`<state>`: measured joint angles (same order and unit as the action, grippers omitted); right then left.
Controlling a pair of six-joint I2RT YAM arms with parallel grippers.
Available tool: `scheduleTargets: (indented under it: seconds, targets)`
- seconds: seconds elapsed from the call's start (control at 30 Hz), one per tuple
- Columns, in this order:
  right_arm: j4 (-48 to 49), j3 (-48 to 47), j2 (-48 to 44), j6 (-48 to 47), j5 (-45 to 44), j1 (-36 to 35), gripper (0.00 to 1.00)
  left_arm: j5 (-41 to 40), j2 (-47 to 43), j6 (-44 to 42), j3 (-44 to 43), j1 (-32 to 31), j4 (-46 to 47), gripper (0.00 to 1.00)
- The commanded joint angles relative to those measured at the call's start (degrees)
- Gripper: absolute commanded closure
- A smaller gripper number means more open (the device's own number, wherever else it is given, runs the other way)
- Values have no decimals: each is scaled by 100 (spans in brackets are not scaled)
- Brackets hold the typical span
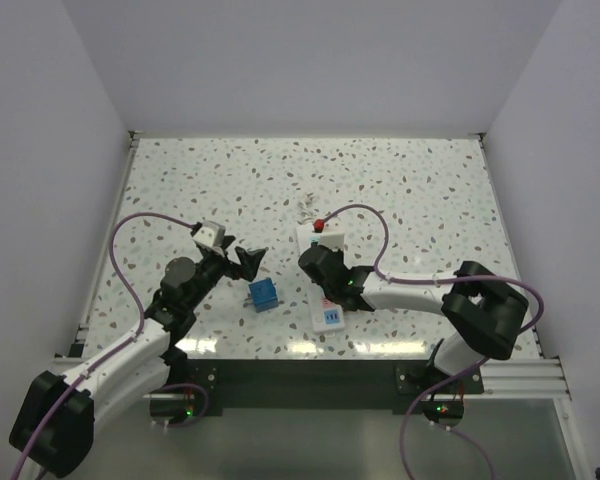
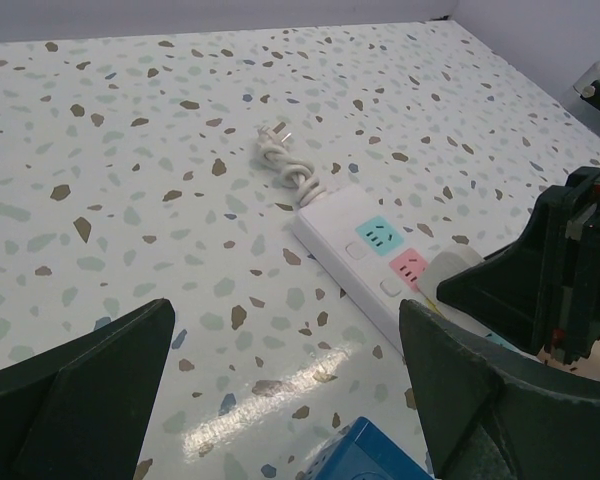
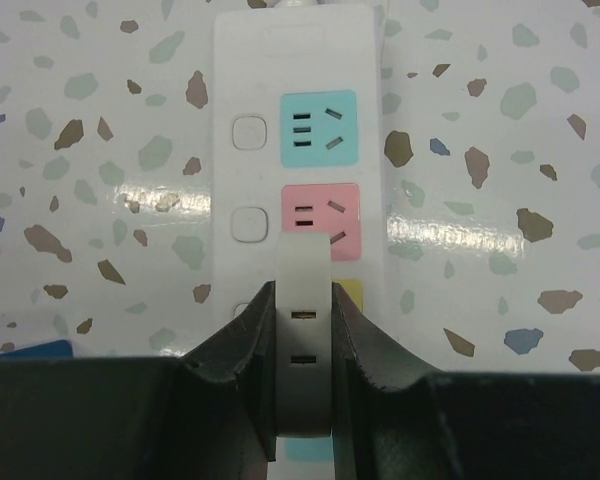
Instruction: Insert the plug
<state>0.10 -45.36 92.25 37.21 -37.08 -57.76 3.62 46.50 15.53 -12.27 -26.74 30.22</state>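
Well, my right gripper point(image 3: 303, 300) is clamped tight on the plug point(image 3: 305, 350), a narrow white piece pinched flat between my two fingers and carried over the strip point(image 3: 250, 80). From my wrist camera the plug hangs above the strip's yellow socket point(image 3: 350, 295), just on the near side of the pink socket point(image 3: 320, 218), with the teal socket point(image 3: 320, 127) one place farther along. I cannot tell whether the prongs touch the strip, because the plug's body and my own fingers hide them. The plug looks roughly centred across the strip's width. I judge the pickup and the carry to the strip done. What is left is the insertion itself: line the prongs up with the yellow socket, press down until the plug seats, then let go. My left gripper point(image 1: 235, 262) hangs wide open with nothing in it, well to the left of the strip, and a blue box point(image 1: 264, 294) lies on the table just left of the strip. The strip's own cord point(image 2: 290, 170) lies knotted just beyond its far end. Nothing holds the strip down, so I expect it could slide or tip if I press off-centre.
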Motion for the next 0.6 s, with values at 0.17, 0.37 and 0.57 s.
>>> scheduleTargets:
  seconds: [0.17,0.37,0.57]
  targets:
    - [-1407,529,1093,119,1186,-87,100,-54,26,55,23,37,98,0]
    - [-1802,-130,1374,137,537,-26,100,-107,78,73,-21,37,55,0]
    - [-1593,-526,1428,-266,430,395,100,-80,105,73,-47,37,46,0]
